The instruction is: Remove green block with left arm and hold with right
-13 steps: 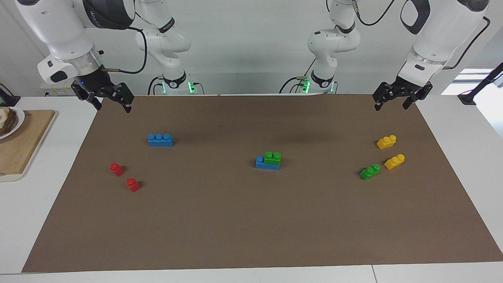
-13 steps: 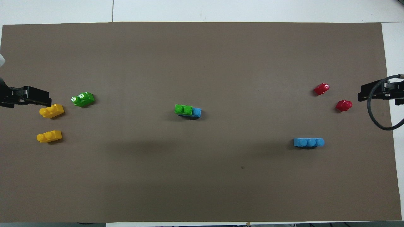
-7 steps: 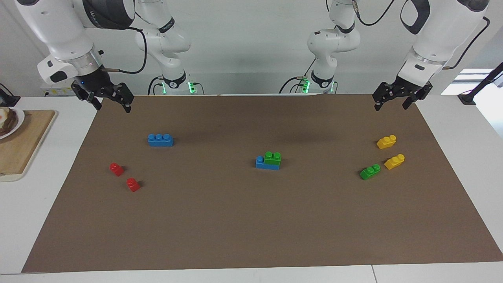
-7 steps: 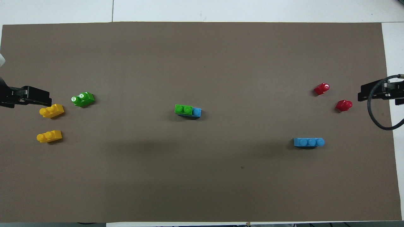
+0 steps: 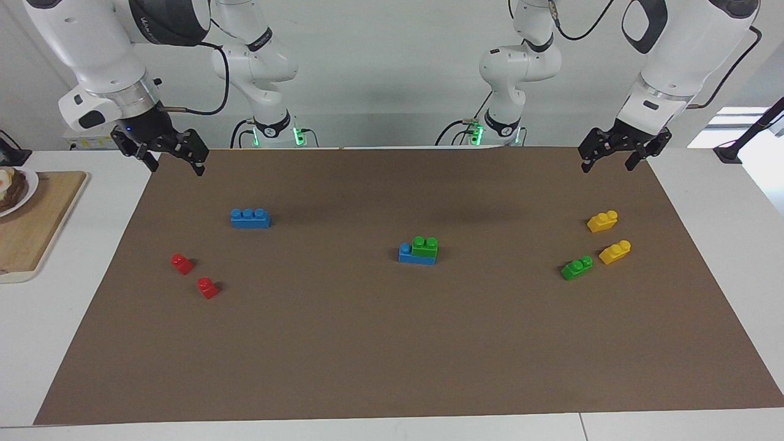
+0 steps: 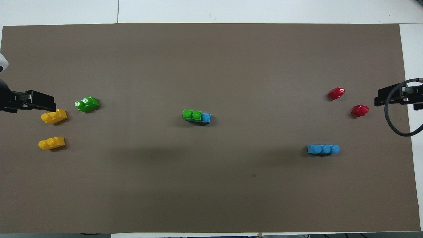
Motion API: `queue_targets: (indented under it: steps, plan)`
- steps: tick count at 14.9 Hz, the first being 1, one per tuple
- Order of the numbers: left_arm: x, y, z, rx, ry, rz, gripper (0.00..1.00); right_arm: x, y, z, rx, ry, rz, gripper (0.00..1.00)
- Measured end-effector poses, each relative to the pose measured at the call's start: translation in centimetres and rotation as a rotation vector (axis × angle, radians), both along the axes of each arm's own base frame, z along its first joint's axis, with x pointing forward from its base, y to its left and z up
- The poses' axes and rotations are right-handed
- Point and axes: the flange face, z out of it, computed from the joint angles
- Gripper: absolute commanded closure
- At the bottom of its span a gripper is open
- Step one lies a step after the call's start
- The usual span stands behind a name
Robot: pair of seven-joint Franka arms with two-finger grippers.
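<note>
The green block (image 5: 425, 245) is a chunky two-stud brick. It sits on top of a blue brick (image 5: 405, 252) in the middle of the brown mat (image 5: 392, 343). It also shows in the overhead view (image 6: 192, 114), with one blue stud (image 6: 206, 117) bare beside it. My left gripper (image 5: 609, 166) hangs open and empty over the mat's edge at the left arm's end. My right gripper (image 5: 176, 169) hangs open and empty over the mat's edge at the right arm's end. Both are well apart from the stack.
A slimmer green two-stud brick (image 5: 577, 267) and two yellow bricks (image 5: 603, 221) (image 5: 615, 252) lie toward the left arm's end. A blue three-stud brick (image 5: 250, 218) and two red bricks (image 5: 182, 263) (image 5: 207, 287) lie toward the right arm's end. A wooden board (image 5: 30, 226) is off the mat there.
My left gripper has shifted very slightly toward the middle of the table. The right gripper and all the bricks have stayed put.
</note>
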Motion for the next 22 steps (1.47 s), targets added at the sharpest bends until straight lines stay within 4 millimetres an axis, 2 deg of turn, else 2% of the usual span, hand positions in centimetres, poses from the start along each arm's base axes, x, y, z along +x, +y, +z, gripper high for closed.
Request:
queue_targets:
  steps: [5,12,14,19,22]
  plan:
    - [-0.1,-0.2,-0.5,0.001,0.01,0.0,0.0,0.0,0.0,0.0,0.0,0.0,0.0,0.0]
    - [-0.6,-2.7,-0.9,-0.005,0.005,0.161,0.0,0.0,0.0,0.0,0.0,0.0,0.0,0.0]
    - [-0.8,-3.8,-1.0,-0.008,0.011,0.212,0.0,0.0,0.0,0.0,0.0,0.0,0.0,0.0]
    - [-2.1,-8.7,-1.2,0.002,0.011,0.449,0.0,0.0,0.3,0.0,0.0,0.0,0.006,0.0]
    - [-2.5,-10.2,-1.1,0.004,0.007,0.552,0.0,0.0,0.6,0.0,0.002,0.0,0.01,0.0]
